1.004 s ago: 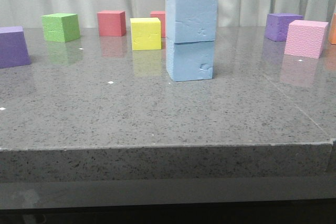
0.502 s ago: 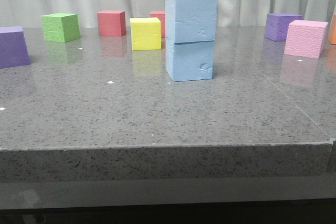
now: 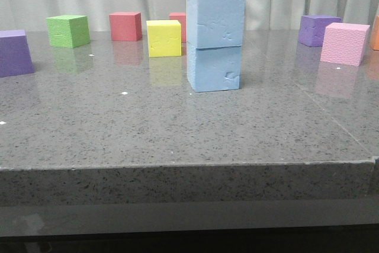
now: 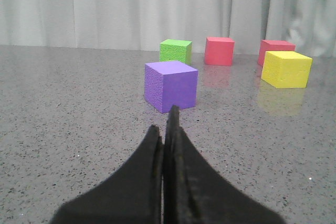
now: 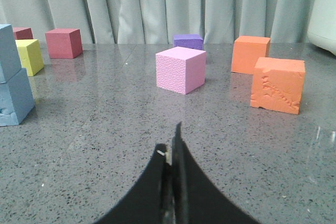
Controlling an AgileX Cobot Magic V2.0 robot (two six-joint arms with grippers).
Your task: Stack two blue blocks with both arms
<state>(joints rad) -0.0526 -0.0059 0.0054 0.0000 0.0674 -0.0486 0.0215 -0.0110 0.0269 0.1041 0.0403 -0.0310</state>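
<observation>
Two pale blue blocks stand stacked in the middle of the table: the upper blue block (image 3: 215, 20) rests squarely on the lower blue block (image 3: 214, 68), which has a chipped gouge near its lower right corner. The stack also shows at the edge of the right wrist view (image 5: 11, 77). Neither gripper shows in the front view. My left gripper (image 4: 165, 124) is shut and empty, low over the table, with a purple cube (image 4: 171, 85) ahead of it. My right gripper (image 5: 170, 140) is shut and empty, well to the right of the stack.
Front view: purple cube (image 3: 14, 52) far left, green cube (image 3: 68, 31), red cube (image 3: 125, 26), yellow cube (image 3: 164, 38) behind the stack, purple cube (image 3: 318, 29) and pink cube (image 3: 344, 43) at right. Two orange cubes (image 5: 277, 84) lie right of the right gripper.
</observation>
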